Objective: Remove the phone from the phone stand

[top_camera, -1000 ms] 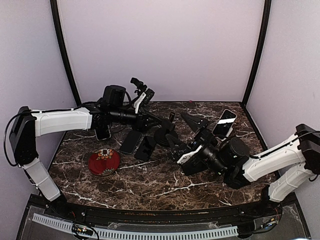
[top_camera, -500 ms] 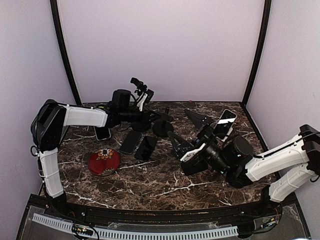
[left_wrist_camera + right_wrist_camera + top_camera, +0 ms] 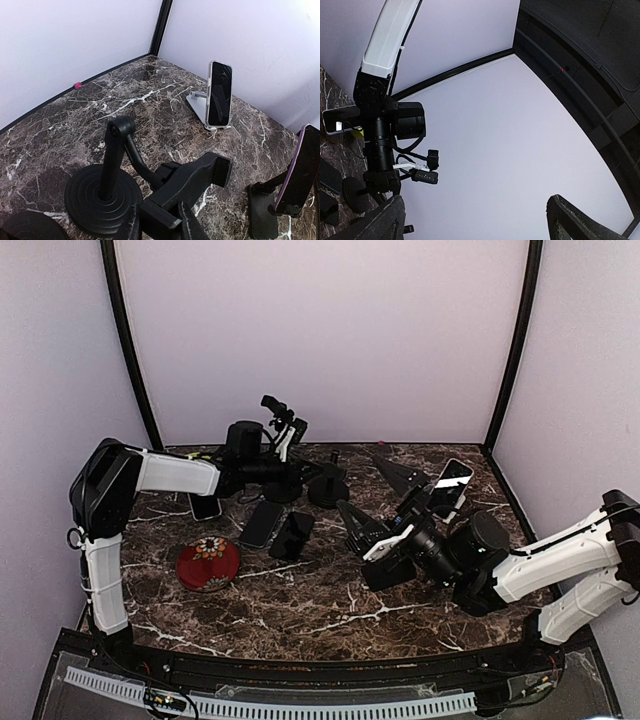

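Top view: the left pincer (image 3: 296,478) is seen at the back of the worktop (image 3: 300,625), beside the black stand (image 3: 328,487), which is set near the rear edge. The right pincer (image 3: 372,495) is held right of centre, fingers wide apart. The phone (image 3: 450,486) is propped near the back-right corner. Bare marble is noted along the near edge, past the red dish (image 3: 208,562).

Left wrist: the left pincer (image 3: 160,226) is clamped on the black stand's (image 3: 102,197) holder arm. The phone (image 3: 220,94) is seated upright in the white stand (image 3: 197,102). Open marble is seen between the two stands. A purple-cased phone (image 3: 300,167) is cut by the right edge.

Right wrist: the right pincer (image 3: 475,212) is spread apart, wall behind. No writing can be read.
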{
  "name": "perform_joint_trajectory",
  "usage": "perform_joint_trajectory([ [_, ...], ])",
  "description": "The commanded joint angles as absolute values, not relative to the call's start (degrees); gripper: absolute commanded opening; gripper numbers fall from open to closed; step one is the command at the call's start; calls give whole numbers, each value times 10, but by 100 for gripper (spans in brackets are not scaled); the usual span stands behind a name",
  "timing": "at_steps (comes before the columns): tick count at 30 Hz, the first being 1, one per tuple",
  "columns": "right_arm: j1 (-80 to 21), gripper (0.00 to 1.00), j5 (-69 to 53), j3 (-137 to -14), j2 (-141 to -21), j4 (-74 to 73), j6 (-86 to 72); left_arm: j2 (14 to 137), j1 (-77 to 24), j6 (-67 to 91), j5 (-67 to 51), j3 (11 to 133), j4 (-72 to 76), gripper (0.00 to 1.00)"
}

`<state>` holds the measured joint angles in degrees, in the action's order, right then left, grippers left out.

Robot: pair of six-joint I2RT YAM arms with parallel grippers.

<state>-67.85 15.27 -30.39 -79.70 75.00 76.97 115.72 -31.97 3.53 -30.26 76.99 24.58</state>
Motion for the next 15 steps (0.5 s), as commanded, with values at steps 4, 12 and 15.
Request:
perform_joint_trajectory([
  [4,-680,100,162,-306,-790,771,755,1141,-315,31,-267,783,244,33],
  [12,-685,100,163,-311,-787,776,755,1121,-315,24,-264,778,214,58],
  [15,-689,100,166,-315,-782,782,750,1089,-316,29,-266,749,226,72],
])
